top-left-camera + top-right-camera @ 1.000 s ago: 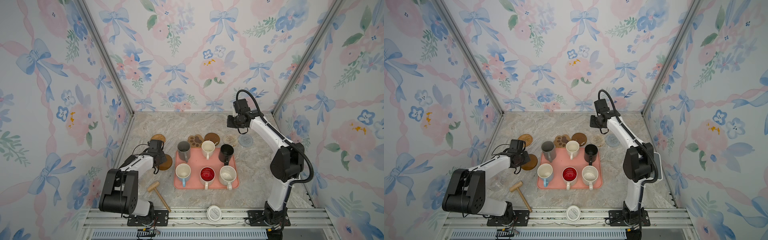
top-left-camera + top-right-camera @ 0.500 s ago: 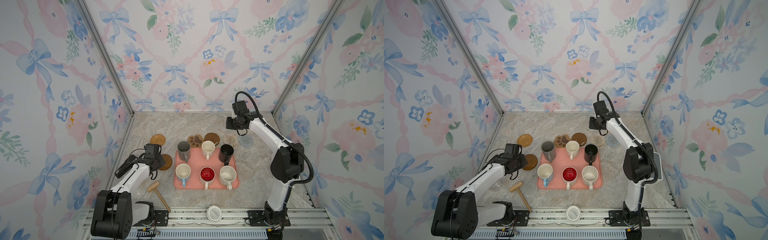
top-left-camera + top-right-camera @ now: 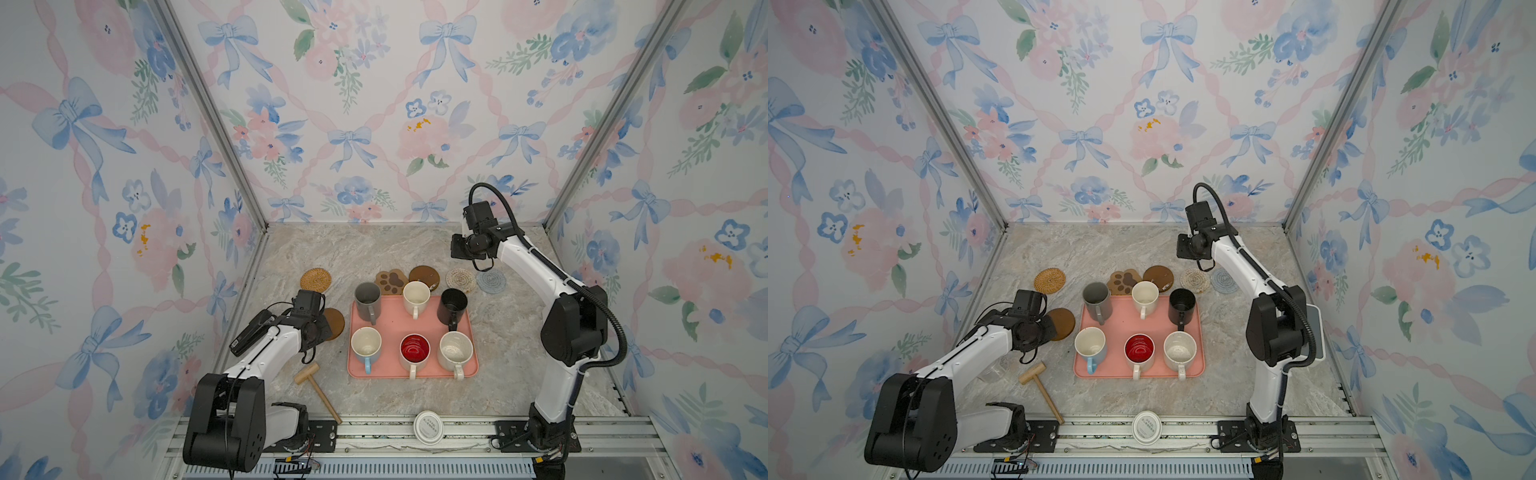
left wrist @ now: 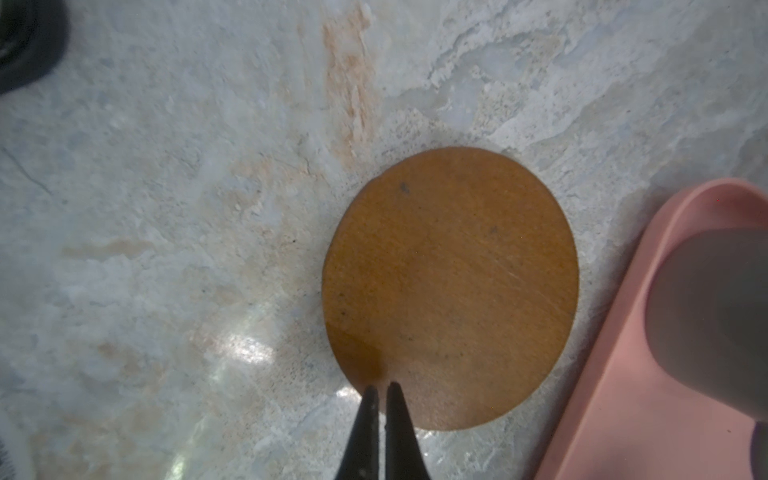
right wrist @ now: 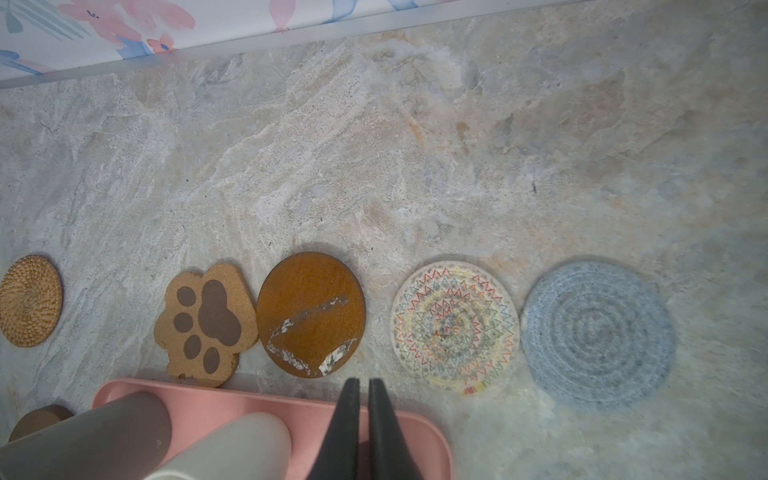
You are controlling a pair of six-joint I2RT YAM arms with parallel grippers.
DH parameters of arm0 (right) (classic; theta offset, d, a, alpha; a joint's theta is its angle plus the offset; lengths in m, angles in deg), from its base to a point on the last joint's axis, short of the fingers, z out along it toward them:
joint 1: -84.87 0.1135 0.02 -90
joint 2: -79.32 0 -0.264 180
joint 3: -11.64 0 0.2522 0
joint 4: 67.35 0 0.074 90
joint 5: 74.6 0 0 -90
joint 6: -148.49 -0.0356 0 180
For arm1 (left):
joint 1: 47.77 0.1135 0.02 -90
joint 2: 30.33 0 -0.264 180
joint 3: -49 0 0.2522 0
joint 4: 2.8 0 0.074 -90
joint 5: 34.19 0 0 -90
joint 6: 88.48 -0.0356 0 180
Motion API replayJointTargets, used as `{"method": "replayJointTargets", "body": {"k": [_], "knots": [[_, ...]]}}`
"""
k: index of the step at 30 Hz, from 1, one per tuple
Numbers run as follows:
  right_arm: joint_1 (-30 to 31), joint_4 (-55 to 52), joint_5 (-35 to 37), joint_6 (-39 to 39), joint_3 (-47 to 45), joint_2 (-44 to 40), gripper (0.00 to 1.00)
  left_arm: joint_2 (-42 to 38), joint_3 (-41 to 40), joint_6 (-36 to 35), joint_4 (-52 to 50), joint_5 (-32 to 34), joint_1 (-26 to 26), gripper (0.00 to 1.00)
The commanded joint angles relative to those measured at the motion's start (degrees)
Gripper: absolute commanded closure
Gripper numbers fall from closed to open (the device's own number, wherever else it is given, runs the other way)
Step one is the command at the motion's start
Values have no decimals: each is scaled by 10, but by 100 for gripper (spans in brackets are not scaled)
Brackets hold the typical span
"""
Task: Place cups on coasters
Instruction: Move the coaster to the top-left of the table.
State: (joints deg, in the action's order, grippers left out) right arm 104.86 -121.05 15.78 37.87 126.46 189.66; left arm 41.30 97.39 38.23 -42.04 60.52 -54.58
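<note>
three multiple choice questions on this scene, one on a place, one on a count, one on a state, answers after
1. Where does the wooden mallet lie?
A. on the pink tray
B. on the table, beside the tray
C. on a coaster

2. How many mugs stand on the tray?
A. four
B. five
C. six

3. How is the left gripper?
A. wide open
B. shut on a mug handle
C. shut and empty, its tips at the edge of the brown round coaster

Answers
1 B: both top views show it on the marble, off the tray's near corner.
2 C: two rows of three, none yet on a coaster.
3 C: in the left wrist view the jaws are together with nothing between them.
</note>
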Motion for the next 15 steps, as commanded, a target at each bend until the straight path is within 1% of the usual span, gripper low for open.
{"method": "replayJointTargets", "body": {"k": [1,7,15], "knots": [[5,-1,-8,-5,4,-5,89,-5,8,3,-30,16,-7,100],[4,-2,-16,-7,15,5,90,-1,9,2,-41,25,-26,100],[4,-4,-15,-4,13,4,90,54,20,3,-40,43,-30,100]]}}
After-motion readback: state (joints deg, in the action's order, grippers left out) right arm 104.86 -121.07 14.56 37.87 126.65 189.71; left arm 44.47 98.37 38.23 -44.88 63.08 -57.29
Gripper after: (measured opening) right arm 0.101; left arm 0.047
